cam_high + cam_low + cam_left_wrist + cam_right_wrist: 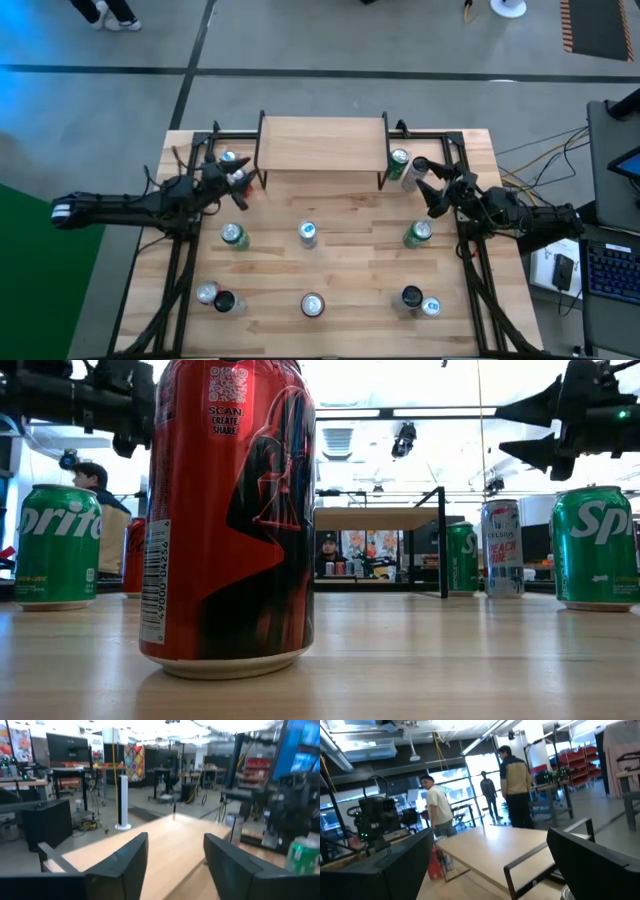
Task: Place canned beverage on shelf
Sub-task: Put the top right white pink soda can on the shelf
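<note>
The shelf [322, 143] stands at the counter's [355, 270] far edge, midway. Two cans sit just left of it, another two [399, 163] just right. Three more cans form a row nearer, with others along the near edge.

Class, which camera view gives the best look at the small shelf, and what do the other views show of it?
The high view: the shelf shows its whole light-wood top, bare, at the table's far edge between both arms. The low view shows it far off and edge-on, partly behind the red can. Both wrist views show only part of its top.
</note>
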Motion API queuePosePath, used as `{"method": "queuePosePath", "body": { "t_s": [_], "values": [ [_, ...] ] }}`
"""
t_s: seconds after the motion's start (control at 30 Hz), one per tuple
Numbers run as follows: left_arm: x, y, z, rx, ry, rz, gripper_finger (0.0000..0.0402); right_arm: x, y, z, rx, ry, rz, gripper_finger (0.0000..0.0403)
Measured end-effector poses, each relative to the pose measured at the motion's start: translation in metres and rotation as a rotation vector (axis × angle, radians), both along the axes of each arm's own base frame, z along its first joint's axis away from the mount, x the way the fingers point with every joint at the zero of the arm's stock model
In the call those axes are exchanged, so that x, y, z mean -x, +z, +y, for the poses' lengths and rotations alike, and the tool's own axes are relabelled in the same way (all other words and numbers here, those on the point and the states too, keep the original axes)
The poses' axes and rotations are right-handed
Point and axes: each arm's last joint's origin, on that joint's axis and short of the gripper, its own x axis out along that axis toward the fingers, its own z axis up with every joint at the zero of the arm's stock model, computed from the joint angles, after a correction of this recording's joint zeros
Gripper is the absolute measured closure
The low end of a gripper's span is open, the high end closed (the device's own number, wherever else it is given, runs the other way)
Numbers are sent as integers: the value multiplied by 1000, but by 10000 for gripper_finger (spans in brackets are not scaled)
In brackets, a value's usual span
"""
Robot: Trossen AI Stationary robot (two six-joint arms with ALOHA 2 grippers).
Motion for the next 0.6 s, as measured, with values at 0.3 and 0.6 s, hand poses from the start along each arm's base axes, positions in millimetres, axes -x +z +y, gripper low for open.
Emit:
{"method": "queuePosePath", "body": {
  "t_s": [0.3, 0.6],
  "values": [
    [-9, -1, 1, -2, -3, -20, 169, -1, -3, 0, -13, 4, 24, 24],
    [-12, 6, 1, -73, 8, -54, 168, -1, -4, 1, 59, 18, 73, 24]
  ]
}}
